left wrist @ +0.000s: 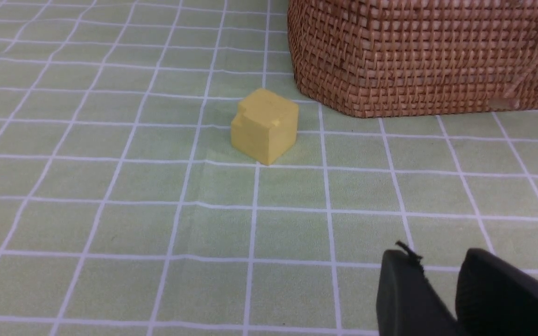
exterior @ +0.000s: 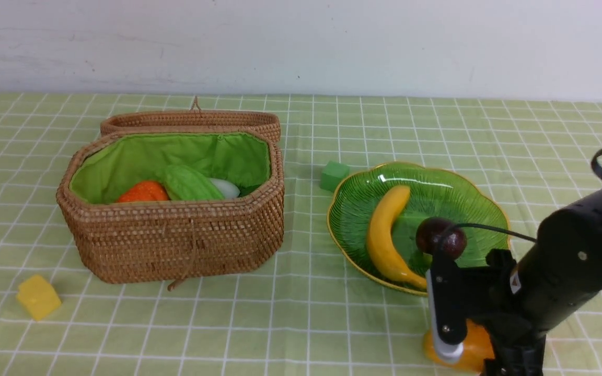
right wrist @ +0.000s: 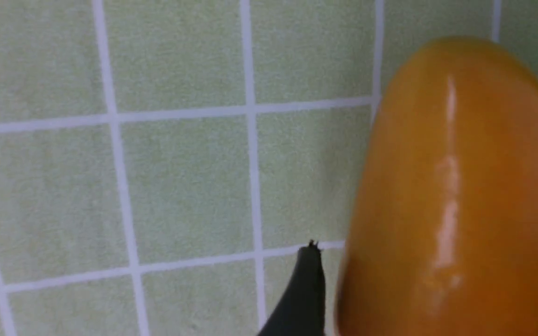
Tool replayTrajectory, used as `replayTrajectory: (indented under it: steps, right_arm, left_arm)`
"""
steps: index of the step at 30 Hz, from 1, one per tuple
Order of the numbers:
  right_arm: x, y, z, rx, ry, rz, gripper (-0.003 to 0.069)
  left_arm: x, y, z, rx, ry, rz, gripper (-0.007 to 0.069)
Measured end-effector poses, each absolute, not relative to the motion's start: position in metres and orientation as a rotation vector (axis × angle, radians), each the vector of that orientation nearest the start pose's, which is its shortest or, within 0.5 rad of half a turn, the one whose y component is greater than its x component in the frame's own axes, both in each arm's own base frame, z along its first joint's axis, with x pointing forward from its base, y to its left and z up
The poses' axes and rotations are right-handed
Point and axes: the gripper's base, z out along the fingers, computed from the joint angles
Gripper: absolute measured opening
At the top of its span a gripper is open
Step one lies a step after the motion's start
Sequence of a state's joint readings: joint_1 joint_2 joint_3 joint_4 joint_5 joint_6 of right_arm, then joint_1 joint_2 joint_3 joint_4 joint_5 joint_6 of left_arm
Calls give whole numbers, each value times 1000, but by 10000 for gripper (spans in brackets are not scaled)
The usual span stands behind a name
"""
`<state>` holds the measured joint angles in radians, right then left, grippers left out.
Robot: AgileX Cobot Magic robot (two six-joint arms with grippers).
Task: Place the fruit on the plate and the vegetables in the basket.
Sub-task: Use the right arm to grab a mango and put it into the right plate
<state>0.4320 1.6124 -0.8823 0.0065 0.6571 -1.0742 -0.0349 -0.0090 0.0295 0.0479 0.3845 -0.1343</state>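
Note:
The green ribbed plate (exterior: pixel 458 190) holds the yellow banana (exterior: pixel 384 235) and the dark purple mangosteen (exterior: pixel 441 237). The orange mango (exterior: pixel 471 347) lies on the cloth in front of the plate. My right gripper (exterior: pixel 468 351) is open and straddles it. In the right wrist view one finger (right wrist: pixel 307 284) stands a narrow gap off the mango (right wrist: pixel 456 196); the other finger is hidden. The woven basket (exterior: pixel 175 235) holds the pumpkin (exterior: pixel 143 192), the gourd (exterior: pixel 190 184) and the white radish (exterior: pixel 226 188). The pepper is out of view. My left gripper (left wrist: pixel 437 257) is part open and empty, low over the cloth near the basket (left wrist: pixel 418 51).
A yellow cube (exterior: pixel 38 296) sits left of the basket's front; it also shows in the left wrist view (left wrist: pixel 264 125). A green cube (exterior: pixel 334 175) lies between basket and plate. The basket's lid (exterior: pixel 191 121) lies open behind it. A white wall stands behind the table.

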Motion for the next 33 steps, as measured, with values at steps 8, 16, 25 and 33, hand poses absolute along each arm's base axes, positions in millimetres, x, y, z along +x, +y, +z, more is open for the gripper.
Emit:
replayTrajectory:
  steps: [8, 16, 25, 33]
  right_arm:
    - [266, 124, 162, -2002, 2169, -72, 527]
    - [278, 135, 213, -1824, 2194, 16, 522]
    - [364, 110, 271, -716, 2125, 89, 522]
    - [414, 85, 212, -523, 2237, 68, 522]
  left_arm:
    - [52, 0, 169, -64, 1888, -68, 184]
    - [52, 0, 169, -64, 1888, -68, 195]
    - [52, 0, 169, -64, 1888, -68, 199]
    - [52, 0, 169, -64, 1888, -68, 204]
